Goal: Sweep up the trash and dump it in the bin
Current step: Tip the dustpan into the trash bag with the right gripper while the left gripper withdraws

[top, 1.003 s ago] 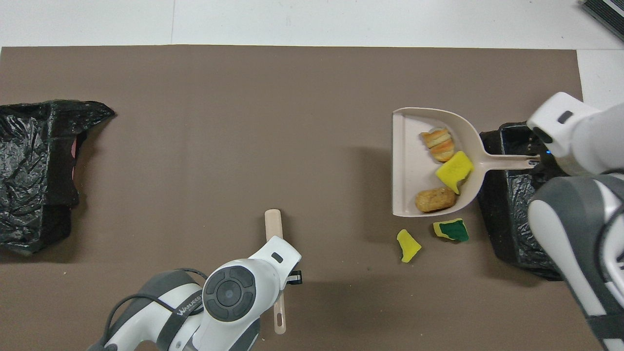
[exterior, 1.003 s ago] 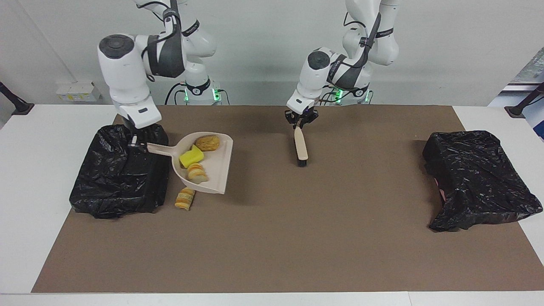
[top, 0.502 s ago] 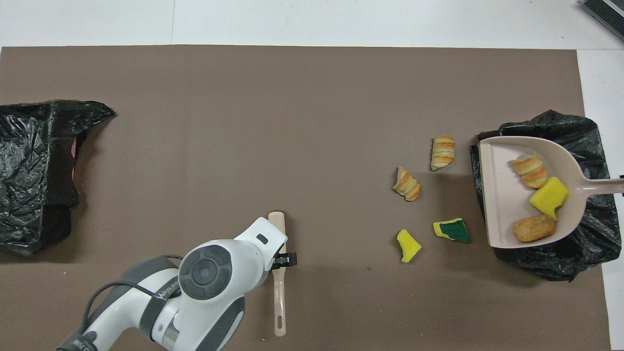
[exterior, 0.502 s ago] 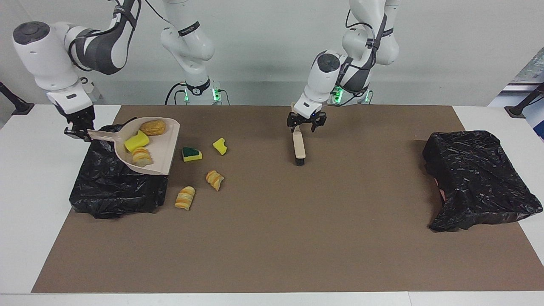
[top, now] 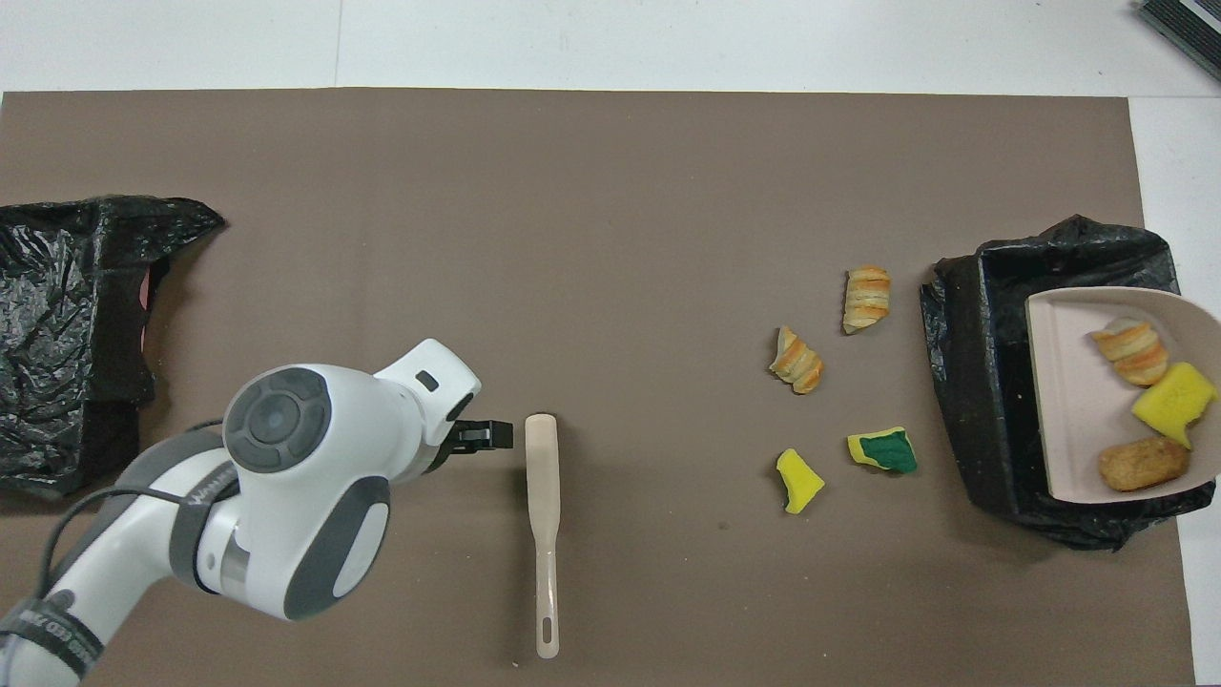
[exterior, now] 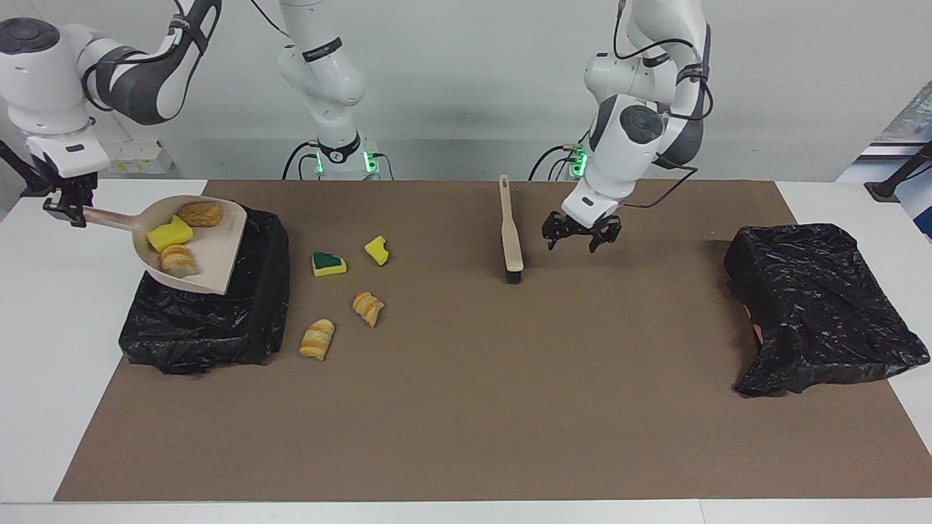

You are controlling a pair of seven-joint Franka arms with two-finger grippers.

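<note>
My right gripper [exterior: 67, 211] is shut on the handle of the beige dustpan [exterior: 211, 255], holding it in the air over the black-lined bin [exterior: 204, 320] at the right arm's end. In the dustpan [top: 1068, 401] lie three scraps of trash: a brown bread piece [exterior: 200, 213], a yellow sponge chunk [exterior: 170, 234] and a croissant piece [exterior: 178, 260]. Beside the bin [top: 983, 382], several scraps lie on the mat: a green-faced sponge [exterior: 329, 263], a yellow sponge [exterior: 376, 249] and two croissant pieces [exterior: 368, 308] [exterior: 317, 339]. My left gripper [exterior: 579, 242] hangs open and empty beside the brush [exterior: 511, 233].
The brush [top: 542, 496] lies flat on the brown mat [exterior: 466, 407], its handle pointing toward the robots. A second black-bagged bin [exterior: 823, 309] sits at the left arm's end of the table. White table [exterior: 44, 378] borders the mat.
My right arm lifted the loaded dustpan off the mat and carried it over the bin. My left gripper opened, let go of the brush and moved aside toward the left arm's end.
</note>
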